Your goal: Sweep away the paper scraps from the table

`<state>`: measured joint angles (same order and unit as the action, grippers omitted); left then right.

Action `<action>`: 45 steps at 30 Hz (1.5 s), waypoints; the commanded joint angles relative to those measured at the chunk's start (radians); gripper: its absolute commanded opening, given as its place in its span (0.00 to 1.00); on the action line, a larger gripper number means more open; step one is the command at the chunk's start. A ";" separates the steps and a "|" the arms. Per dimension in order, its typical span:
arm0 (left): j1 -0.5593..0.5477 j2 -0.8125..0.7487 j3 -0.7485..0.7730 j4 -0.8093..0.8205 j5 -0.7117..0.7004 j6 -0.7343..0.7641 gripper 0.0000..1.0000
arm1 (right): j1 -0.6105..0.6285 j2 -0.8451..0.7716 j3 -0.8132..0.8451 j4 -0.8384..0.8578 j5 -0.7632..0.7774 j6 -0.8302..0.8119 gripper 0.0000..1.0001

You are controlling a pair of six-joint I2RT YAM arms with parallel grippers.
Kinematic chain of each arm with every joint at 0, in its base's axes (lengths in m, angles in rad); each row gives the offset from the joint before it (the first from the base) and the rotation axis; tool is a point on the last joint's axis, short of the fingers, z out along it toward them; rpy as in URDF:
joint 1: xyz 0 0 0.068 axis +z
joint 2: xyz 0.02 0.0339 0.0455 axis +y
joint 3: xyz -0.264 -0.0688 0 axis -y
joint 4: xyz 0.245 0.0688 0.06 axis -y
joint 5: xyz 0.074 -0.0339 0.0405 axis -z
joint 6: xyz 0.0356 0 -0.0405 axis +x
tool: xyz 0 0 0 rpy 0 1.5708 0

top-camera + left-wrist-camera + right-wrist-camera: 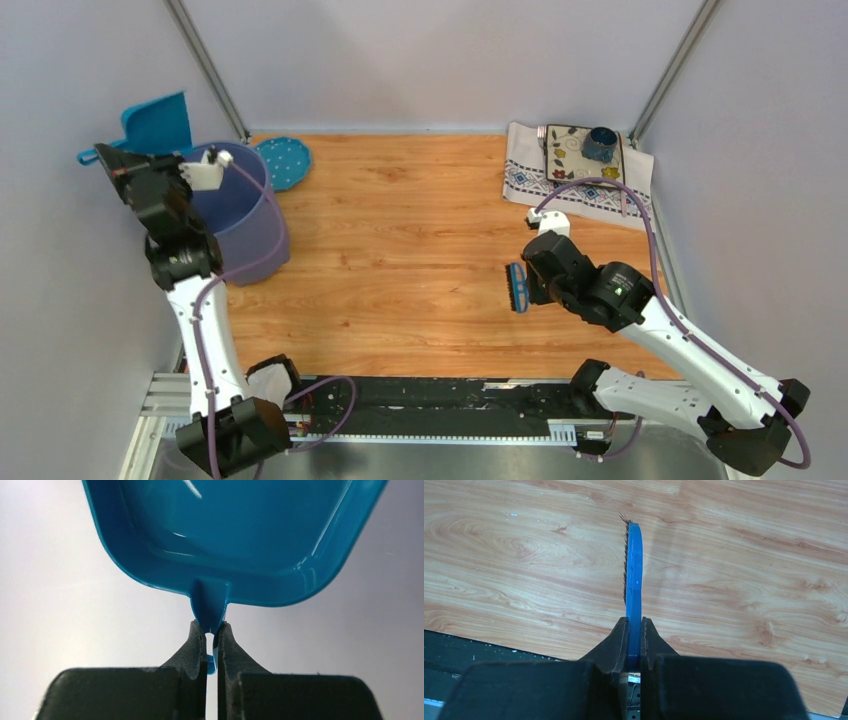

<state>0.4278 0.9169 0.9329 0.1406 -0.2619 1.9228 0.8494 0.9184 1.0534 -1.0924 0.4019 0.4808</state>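
No paper scraps show on the table (400,230) in any view. My left gripper (212,630) is shut on the thin handle of a blue dustpan (235,535). In the top view that dustpan (158,122) is raised at the far left, above and behind a purple bucket (240,215), close to the grey wall. My right gripper (634,622) is shut on the flat handle of a blue brush (634,570), its dark bristles facing left. The brush (517,287) hangs over the table's right half, well above the wood (749,555).
A round blue dotted lid (283,162) lies beside the bucket at the back left. A patterned white cloth (530,180) at the back right carries a decorated tray (570,155) and a dark blue cup (601,143). A black metal rail (430,400) runs along the near edge.
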 commanded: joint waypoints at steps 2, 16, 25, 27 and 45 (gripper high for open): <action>0.006 0.147 0.622 -0.695 0.125 -0.566 0.00 | -0.003 -0.023 0.020 0.057 -0.012 -0.022 0.00; -0.225 0.278 0.723 -1.506 0.909 -1.171 0.00 | -0.001 -0.087 0.030 0.100 -0.055 -0.011 0.00; -0.765 0.266 0.140 -1.322 0.689 -1.320 0.00 | -0.003 -0.145 0.005 0.150 -0.054 0.024 0.00; -0.823 0.284 0.068 -1.287 0.612 -1.329 0.00 | -0.003 -0.148 0.000 0.150 -0.045 0.015 0.00; -0.883 0.367 -0.287 -0.757 0.265 -1.363 0.00 | -0.001 -0.108 0.005 0.154 -0.072 0.012 0.00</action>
<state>-0.4503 1.2968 0.6857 -0.7509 0.0422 0.5758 0.8494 0.8074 1.0531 -0.9817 0.3401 0.4858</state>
